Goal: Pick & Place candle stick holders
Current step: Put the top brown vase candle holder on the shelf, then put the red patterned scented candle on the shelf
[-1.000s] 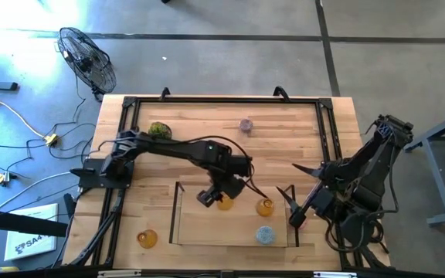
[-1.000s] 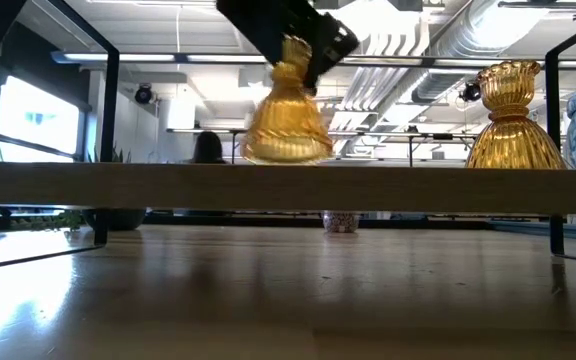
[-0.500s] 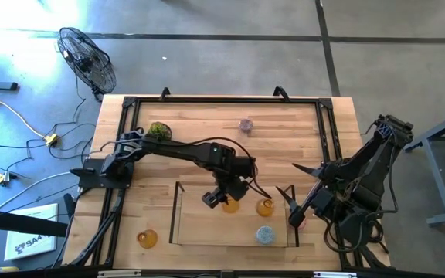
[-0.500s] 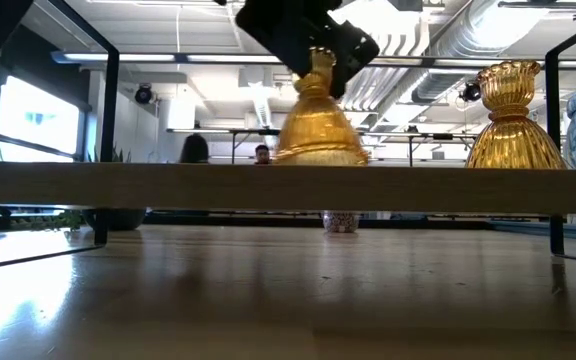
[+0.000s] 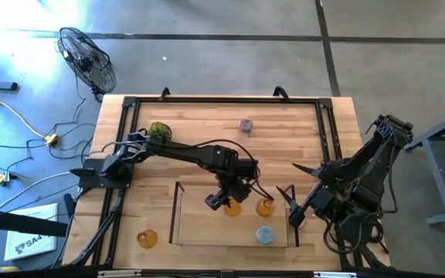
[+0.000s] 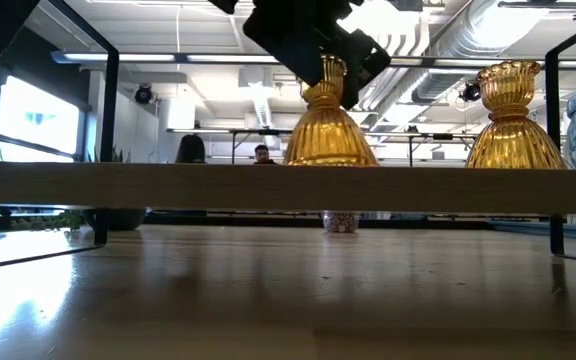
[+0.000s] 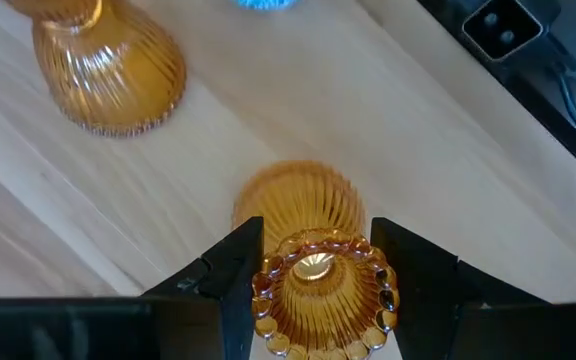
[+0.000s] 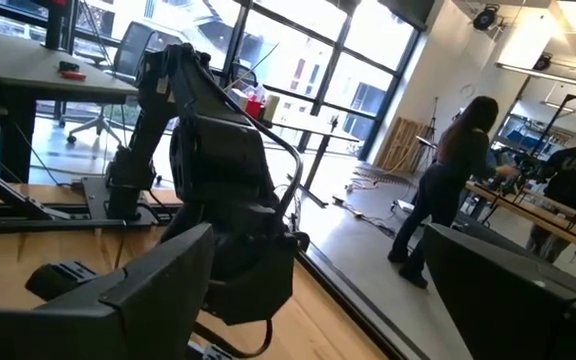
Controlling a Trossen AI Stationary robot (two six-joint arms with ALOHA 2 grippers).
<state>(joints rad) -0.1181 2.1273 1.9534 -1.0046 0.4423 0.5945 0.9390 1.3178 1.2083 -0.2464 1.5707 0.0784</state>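
Observation:
My left gripper (image 5: 221, 201) is shut on an amber holder (image 6: 330, 130) over the raised wooden shelf (image 5: 178, 220). The holder stands upright, and the shelf's near edge (image 6: 168, 188) hides its bottom. A second amber holder (image 5: 264, 206) and a light blue one (image 5: 265, 234) stand on the shelf to its right. A third amber holder (image 5: 147, 238) stands on the table left of the shelf. A mauve holder (image 5: 245, 123) stands near the far edge. A pink one (image 5: 297, 224) shows by my right gripper (image 5: 296, 210), which is open and empty at the shelf's right end. My left gripper pinches the amber holder's narrow neck, just under its scalloped top rim (image 7: 318, 262), between its two fingers (image 7: 236, 268). The fingers come from above, slanting down. The holder is upright, its bell-shaped base (image 7: 298, 198) low over the shelf top; whether it rests there I cannot tell.
A green mossy ball (image 5: 158, 130) lies at the table's far left. A black frame (image 5: 207, 100) runs around the table. People show in the room beyond (image 8: 458, 190). Bare shelf top lies left of the held holder.
My left gripper has carried the amber holder toward the table's right edge, closer to the second amber holder. The holder has stayed upright.

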